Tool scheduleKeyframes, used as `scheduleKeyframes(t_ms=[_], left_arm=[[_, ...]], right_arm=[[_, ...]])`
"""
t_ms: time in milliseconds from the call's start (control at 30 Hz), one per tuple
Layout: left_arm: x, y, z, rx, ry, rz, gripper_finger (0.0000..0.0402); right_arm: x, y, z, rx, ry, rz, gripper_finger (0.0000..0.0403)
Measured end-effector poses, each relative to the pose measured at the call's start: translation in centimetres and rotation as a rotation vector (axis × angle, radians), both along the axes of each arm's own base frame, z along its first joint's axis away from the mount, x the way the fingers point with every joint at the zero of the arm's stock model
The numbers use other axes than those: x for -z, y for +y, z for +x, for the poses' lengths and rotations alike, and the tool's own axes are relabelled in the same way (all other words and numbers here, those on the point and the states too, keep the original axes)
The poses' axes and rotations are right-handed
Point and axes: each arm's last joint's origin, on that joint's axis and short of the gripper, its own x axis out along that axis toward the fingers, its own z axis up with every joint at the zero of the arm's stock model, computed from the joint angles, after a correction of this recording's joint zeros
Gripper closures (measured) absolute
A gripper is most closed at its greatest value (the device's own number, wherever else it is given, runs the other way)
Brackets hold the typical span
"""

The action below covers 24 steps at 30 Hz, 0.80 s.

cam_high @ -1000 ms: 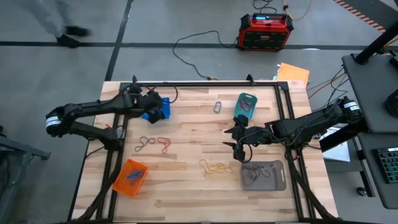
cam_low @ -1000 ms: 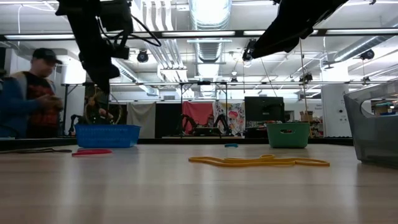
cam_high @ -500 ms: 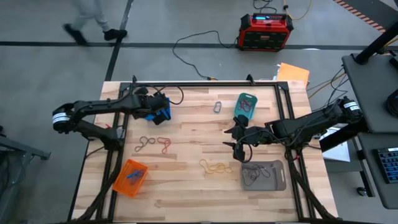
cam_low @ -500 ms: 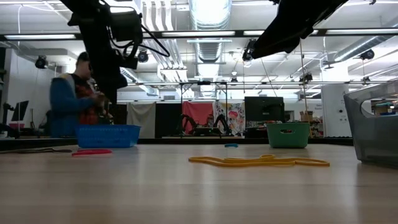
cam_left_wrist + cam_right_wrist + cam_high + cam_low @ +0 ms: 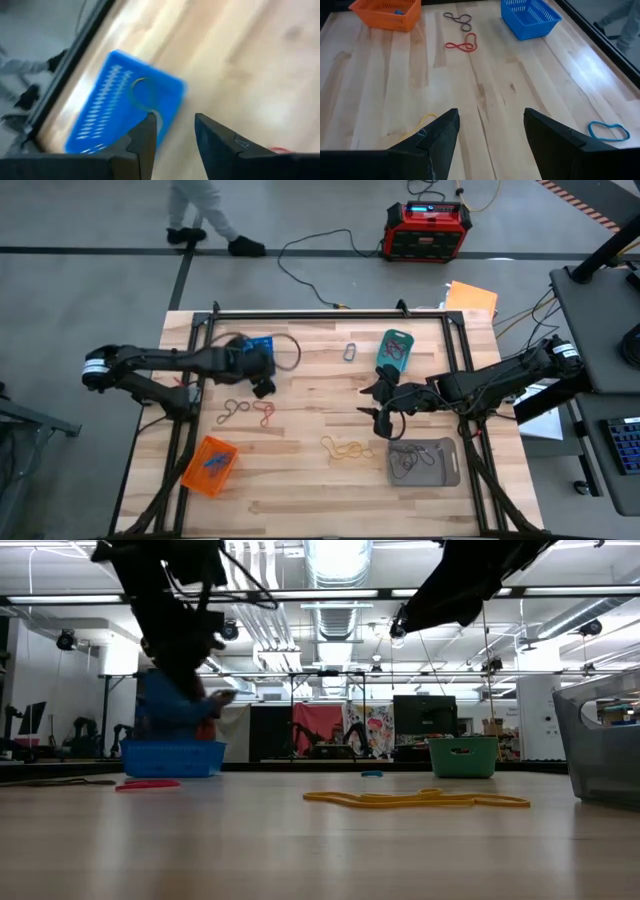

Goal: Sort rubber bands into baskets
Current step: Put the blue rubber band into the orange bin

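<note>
I hold left tool [image 5: 172,132] beside blue rectangular plastic basket [image 5: 125,107], fingers parted, nothing between them. Thin loop lies in basket. Right tool [image 5: 490,132] hovers half open, empty, over wooden counter [image 5: 485,75]. Next I judge: pick red-brown rubber band [image 5: 462,46].

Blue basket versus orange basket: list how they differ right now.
The blue basket stands at the table's far-left edge with the left gripper close by it, while the orange basket stands at the near-left corner with no gripper near. In the right wrist view the blue basket looks empty, while the orange basket shows a small blue band inside. Both are small rectangular latticed plastic baskets standing upright.
</note>
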Motion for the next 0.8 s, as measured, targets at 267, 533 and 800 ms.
scheduleKeyframes(t_ms=[267, 533, 800], left_arm=[[0.3, -6.1, 0.6, 0.235, -0.038, -0.148, 0.0286], [0.4, -9.7, 0.0, 0.268, -0.085, -0.247, 0.0287], [0.4, -10.3, -0.1, 0.118, -0.161, -0.318, 0.0287]], right_arm=[[0.0, -0.2, 0.0, 0.052, -0.006, -0.012, 0.0183], [0.5, -0.2, -0.2, 0.057, 0.007, -0.009, 0.0183], [1.6, -0.3, -0.6, 0.084, 0.034, 0.02, 0.0183]])
